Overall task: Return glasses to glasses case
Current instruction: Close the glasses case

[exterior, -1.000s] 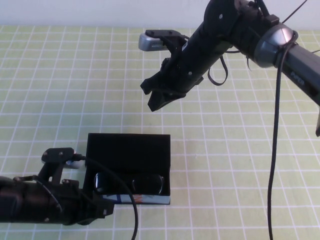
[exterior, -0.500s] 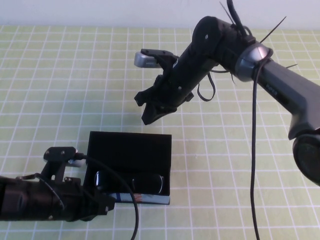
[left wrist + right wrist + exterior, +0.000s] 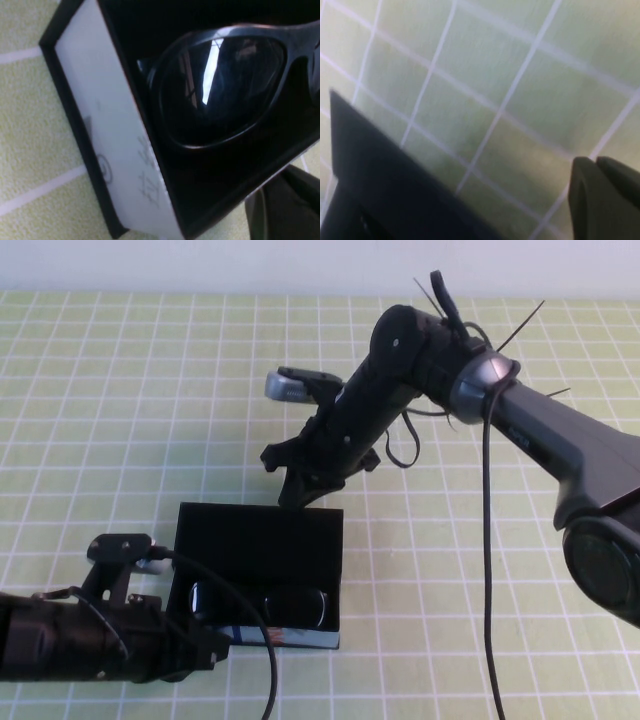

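Surface: a green tablecloth [image 3: 120, 390] with a white grid is seen covering the table.
Glasses case [image 3: 258, 540]: placed near the front edge, left of centre; the lid is raised and stands at the far side, black inside; a blue, white and orange printed wall [image 3: 275, 639] is turned to the front edge.
Glasses [image 3: 262, 606]: laid inside the open case, lenses up; in the left wrist view one dark lens [image 3: 220, 85] is seen framed by the black rim, close to the case's white side [image 3: 107, 145].
Left gripper [image 3: 205, 652]: held low at the front-left corner of the case, against its side; the fingers are pressed together, nothing pinched.
Right gripper [image 3: 295, 490]: held just above the far top edge of the raised lid, pointed down at it; fingers pressed together, nothing pinched.
Right wrist view: the lid's black edge [image 3: 385, 180] is seen over the grid cloth.
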Controlling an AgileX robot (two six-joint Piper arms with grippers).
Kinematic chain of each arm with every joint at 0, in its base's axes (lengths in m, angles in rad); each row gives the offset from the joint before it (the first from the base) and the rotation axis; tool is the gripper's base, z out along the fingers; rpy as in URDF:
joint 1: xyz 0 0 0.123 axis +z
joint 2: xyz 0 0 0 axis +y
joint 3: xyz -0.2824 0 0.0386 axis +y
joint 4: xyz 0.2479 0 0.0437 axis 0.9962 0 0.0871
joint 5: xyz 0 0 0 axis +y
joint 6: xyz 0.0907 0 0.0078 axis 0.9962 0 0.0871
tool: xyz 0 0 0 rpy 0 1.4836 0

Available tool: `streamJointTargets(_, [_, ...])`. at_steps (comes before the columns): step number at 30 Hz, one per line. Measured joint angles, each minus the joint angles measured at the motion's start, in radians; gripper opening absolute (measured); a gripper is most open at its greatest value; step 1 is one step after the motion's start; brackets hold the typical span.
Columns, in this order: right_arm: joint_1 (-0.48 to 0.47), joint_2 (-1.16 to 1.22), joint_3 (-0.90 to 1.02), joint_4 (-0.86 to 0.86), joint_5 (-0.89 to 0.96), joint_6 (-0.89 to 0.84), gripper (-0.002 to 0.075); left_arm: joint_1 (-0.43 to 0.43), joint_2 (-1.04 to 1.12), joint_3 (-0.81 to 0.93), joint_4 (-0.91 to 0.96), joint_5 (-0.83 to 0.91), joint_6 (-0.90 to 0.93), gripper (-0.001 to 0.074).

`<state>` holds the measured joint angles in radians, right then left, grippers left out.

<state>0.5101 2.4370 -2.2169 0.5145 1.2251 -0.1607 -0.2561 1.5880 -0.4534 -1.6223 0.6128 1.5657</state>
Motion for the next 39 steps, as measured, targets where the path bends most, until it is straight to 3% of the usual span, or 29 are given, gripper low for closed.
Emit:
streamJointTargets(11, [0.054,-0.097,0.095,0.001,-0.001,-0.014,-0.0011,0.000,0.000,0.000,0.000,-0.006,0.000,-0.0004])
streamJointTargets(27, [0.140,-0.309,0.386,-0.019,-0.001,-0.060,-0.0011,0.000,-0.055,0.000,0.021,-0.081,-0.026,-0.0004])
streamJointTargets(30, [0.157,-0.325,0.415,-0.021,-0.001,-0.061,-0.0011,0.000,-0.123,0.000,0.111,-0.110,-0.132,-0.0004])
streamJointTargets(39, [0.161,-0.325,0.494,-0.036,-0.006,-0.063,-0.0011,0.000,-0.461,0.000,0.605,-0.096,-0.648,-0.0004])
